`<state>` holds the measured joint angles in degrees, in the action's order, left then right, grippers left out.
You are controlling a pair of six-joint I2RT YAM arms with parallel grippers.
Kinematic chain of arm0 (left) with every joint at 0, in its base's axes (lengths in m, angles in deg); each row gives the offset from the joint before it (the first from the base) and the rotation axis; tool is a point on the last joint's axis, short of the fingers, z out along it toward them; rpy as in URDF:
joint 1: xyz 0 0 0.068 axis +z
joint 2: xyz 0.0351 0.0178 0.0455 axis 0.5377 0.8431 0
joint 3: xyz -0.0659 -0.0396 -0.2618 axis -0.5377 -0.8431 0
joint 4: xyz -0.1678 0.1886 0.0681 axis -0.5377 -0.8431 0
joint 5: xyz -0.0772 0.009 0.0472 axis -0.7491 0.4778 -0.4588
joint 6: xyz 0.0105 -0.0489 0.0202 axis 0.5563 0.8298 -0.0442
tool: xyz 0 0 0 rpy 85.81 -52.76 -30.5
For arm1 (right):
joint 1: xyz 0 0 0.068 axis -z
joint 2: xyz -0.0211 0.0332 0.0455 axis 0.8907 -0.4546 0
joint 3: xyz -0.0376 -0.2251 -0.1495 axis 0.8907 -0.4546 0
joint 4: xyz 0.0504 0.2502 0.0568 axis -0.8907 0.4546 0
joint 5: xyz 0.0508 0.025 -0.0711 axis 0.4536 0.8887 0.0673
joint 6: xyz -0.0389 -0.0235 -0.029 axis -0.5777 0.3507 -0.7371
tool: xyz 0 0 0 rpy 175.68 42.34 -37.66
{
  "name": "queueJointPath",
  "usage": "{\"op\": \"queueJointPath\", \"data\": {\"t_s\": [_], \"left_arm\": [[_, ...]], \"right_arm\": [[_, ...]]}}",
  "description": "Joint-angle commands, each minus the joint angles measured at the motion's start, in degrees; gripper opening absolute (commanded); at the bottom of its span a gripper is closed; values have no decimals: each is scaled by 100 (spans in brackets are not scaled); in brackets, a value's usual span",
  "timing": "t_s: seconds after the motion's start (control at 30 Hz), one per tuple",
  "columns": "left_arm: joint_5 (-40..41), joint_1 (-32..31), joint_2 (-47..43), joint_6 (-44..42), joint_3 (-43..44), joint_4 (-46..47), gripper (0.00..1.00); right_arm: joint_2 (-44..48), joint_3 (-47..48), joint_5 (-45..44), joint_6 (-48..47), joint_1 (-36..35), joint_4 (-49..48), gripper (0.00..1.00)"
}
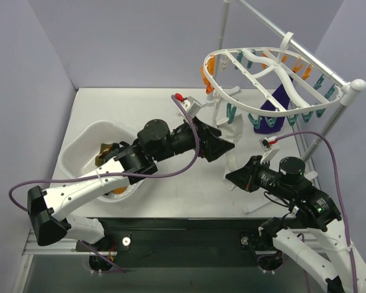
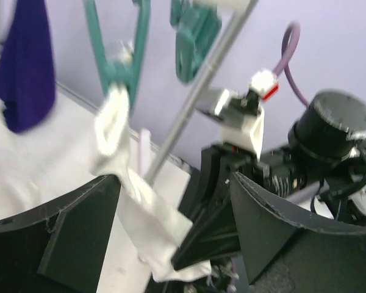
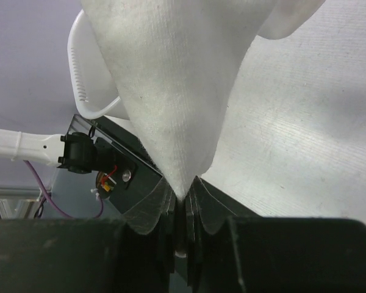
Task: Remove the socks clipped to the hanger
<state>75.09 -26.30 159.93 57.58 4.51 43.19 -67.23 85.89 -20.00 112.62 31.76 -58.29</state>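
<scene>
The white hanger with teal and orange clips hangs from a rack at the upper right. A white sock hangs from a teal clip and stretches down to my right gripper, which is shut on its lower end. My left gripper is open, its fingers on either side of the same sock just below the clip. A dark purple sock still hangs further right on the hanger, and it also shows in the left wrist view.
A white tub stands at the left under my left arm, with an orange-brown sock in it. The rack's white upright pole stands at the right table edge. The right arm's purple cable loops beside it.
</scene>
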Motion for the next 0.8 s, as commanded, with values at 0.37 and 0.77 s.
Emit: {"op": "queueJointPath", "data": {"t_s": [0.37, 0.77], "left_arm": [[1443, -6, 426, -984, 1325, -132, 81], [1364, -15, 795, -931, 1694, 158, 70]], "right_arm": [[65, 50, 101, 78, -53, -207, 0], [65, 129, 101, 43, -70, -119, 0]]}}
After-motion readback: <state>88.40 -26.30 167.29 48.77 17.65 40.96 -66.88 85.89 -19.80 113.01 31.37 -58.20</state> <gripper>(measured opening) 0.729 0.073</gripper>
